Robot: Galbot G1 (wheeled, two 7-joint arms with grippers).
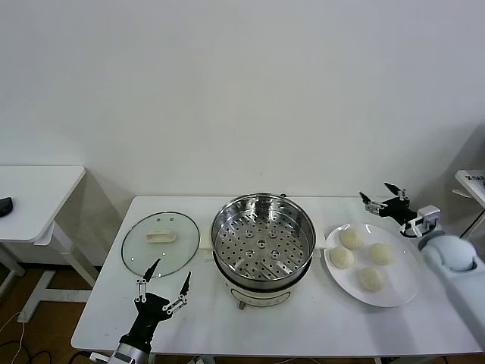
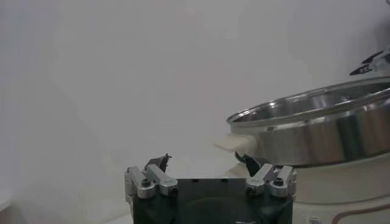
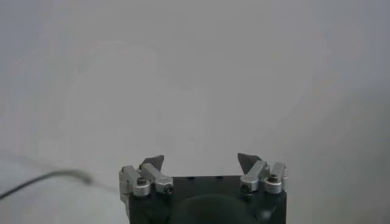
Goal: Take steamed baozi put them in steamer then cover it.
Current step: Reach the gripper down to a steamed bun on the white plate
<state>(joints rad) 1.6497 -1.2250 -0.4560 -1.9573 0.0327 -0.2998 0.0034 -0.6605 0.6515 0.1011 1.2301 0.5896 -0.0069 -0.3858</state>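
The steamer (image 1: 262, 241), a shiny steel pot with an empty perforated tray on a white base, stands at the table's middle. Its steel rim also shows in the left wrist view (image 2: 317, 125). Several cream-white baozi (image 1: 350, 239) lie on a white plate (image 1: 398, 292) to its right. The glass cover (image 1: 160, 243) with its cream handle lies flat on the table to the steamer's left. My left gripper (image 1: 167, 278) is open and empty near the table's front edge, just in front of the cover. My right gripper (image 1: 378, 192) is open and empty above the table's far right, behind the plate.
The white table (image 1: 303, 326) stands against a white wall. A second white table (image 1: 38, 193) stands to the left with a dark object (image 1: 4, 205) at its edge. Another white surface (image 1: 474, 182) shows at the far right.
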